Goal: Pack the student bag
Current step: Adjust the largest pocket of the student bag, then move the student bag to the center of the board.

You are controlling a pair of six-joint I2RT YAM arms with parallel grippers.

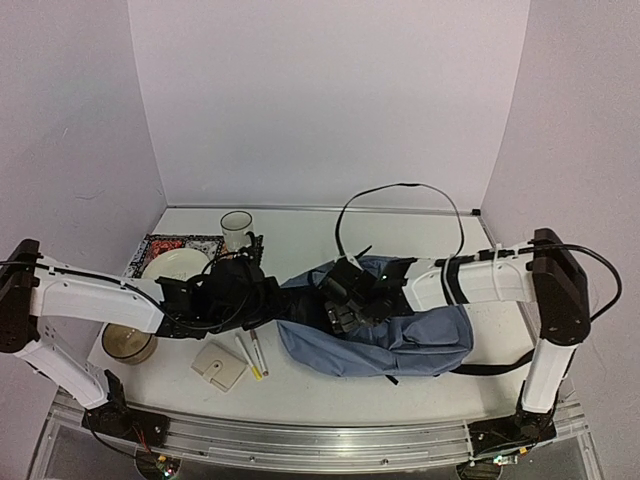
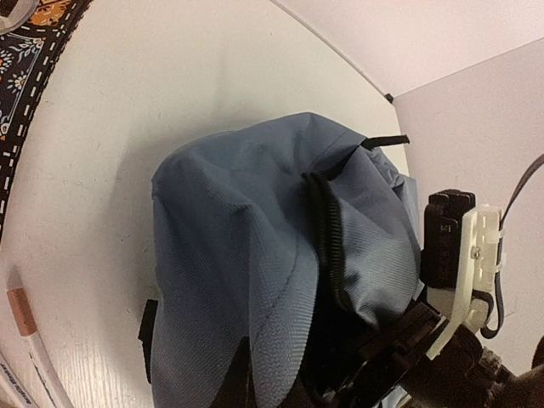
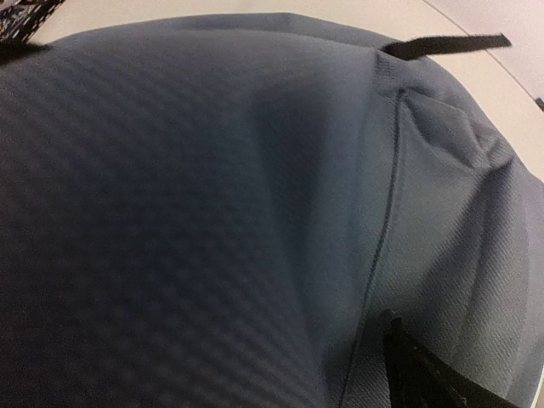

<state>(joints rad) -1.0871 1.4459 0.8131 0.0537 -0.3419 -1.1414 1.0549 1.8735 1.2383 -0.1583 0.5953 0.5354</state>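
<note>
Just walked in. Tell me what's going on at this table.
Two robot arms are working on a soft blue-grey fabric backpack lying on the white table. The left fingers are shut, apparently pinching the backpack's left edge. The right fingers hover low over the middle of the fabric, seemingly apart and holding nothing. Two thin white pens and a flat beige case lie outside the bag, not yet packed.
</note>
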